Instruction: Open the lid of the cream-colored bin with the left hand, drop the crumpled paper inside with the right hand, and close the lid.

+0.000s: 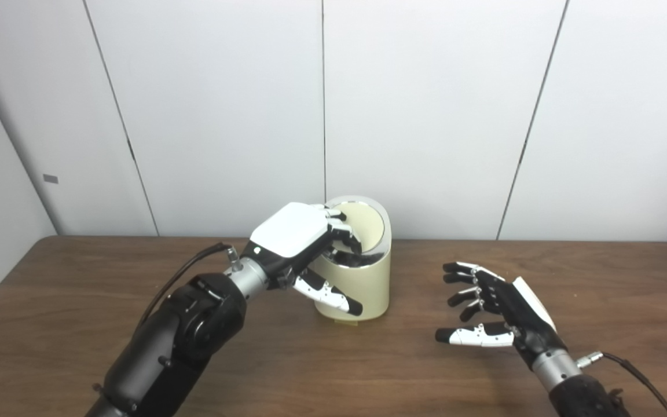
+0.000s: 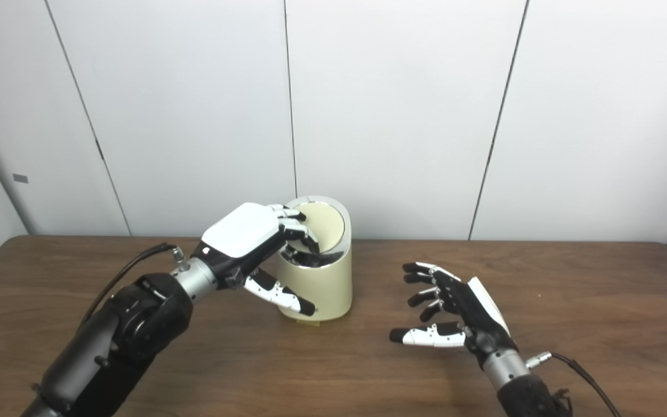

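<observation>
Here the cream-colored bin (image 1: 362,284) stands upright on the wooden tabletop (image 1: 136,272), toward the far edge near the white panelled wall (image 1: 426,116). Its round lid (image 1: 362,223) is tilted, the pale disc tipped up at the back and sunk at the front, so a dark gap shows along the near side of the rim. The left hand (image 1: 301,240) lies over the top of the bin from the left; its fingers (image 1: 342,229) curl down onto the lid and into that gap, while the thumb (image 1: 330,295) rests against the front wall of the bin. Whether the fingers actually grip the lid or only press on it cannot be told. The right hand (image 2: 455,313) hovers above the tabletop to the right of the bin, well apart from it, palm turned toward the bin, fingers spread and slightly curled, thumb pointing left, holding nothing. A black cable (image 2: 582,373) trails from its wrist. No crumpled paper can be seen in either view
</observation>
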`<action>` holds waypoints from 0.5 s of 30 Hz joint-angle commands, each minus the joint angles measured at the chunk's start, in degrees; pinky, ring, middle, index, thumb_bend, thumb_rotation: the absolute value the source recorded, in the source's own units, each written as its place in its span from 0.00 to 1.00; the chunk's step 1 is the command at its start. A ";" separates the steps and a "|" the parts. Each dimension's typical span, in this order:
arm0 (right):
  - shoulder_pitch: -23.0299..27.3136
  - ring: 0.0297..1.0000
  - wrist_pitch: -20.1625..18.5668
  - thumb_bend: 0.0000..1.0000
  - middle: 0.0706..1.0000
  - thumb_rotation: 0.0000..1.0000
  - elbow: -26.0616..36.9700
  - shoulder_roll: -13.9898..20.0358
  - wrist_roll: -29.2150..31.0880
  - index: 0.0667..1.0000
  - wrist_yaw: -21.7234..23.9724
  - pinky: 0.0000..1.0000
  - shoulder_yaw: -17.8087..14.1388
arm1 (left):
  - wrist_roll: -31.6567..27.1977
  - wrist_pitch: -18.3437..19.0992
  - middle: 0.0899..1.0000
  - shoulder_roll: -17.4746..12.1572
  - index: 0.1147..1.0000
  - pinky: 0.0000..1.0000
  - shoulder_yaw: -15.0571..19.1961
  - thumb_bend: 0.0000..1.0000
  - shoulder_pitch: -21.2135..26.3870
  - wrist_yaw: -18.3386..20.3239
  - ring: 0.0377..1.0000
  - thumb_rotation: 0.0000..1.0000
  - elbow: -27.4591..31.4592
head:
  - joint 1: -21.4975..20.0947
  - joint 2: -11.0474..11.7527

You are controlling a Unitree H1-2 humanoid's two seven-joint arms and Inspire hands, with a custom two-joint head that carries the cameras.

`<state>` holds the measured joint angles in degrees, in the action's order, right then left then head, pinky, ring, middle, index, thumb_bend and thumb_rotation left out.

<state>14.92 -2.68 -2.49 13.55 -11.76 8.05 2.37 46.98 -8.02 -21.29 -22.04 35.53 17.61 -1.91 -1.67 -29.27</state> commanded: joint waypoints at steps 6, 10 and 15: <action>1.17 0.61 2.61 0.77 0.76 0.19 1.60 0.37 0.40 0.76 -1.33 0.45 -0.62 | 1.58 -0.09 0.71 0.34 0.67 0.91 -1.14 0.98 2.36 -0.58 0.88 0.59 -3.16 | -0.18 -0.11; 0.97 0.62 2.46 0.76 0.76 0.17 1.96 0.41 0.20 0.76 -1.52 0.45 -0.52 | 1.56 -0.12 0.71 0.32 0.67 0.91 -1.51 0.98 2.73 -1.00 0.88 0.62 -4.50 | -0.26 -0.27; 1.22 0.60 3.50 0.76 0.75 0.17 1.48 0.73 -0.35 0.75 -1.92 0.44 -0.38 | 0.61 0.08 0.72 0.02 0.67 0.95 -0.77 0.98 2.71 -1.36 0.90 0.64 -3.61 | -0.08 -0.25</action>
<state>14.40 -2.23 -2.49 13.59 -12.03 7.31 2.36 47.36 -8.41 -21.00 -22.71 37.07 15.44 -4.74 -1.67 -29.44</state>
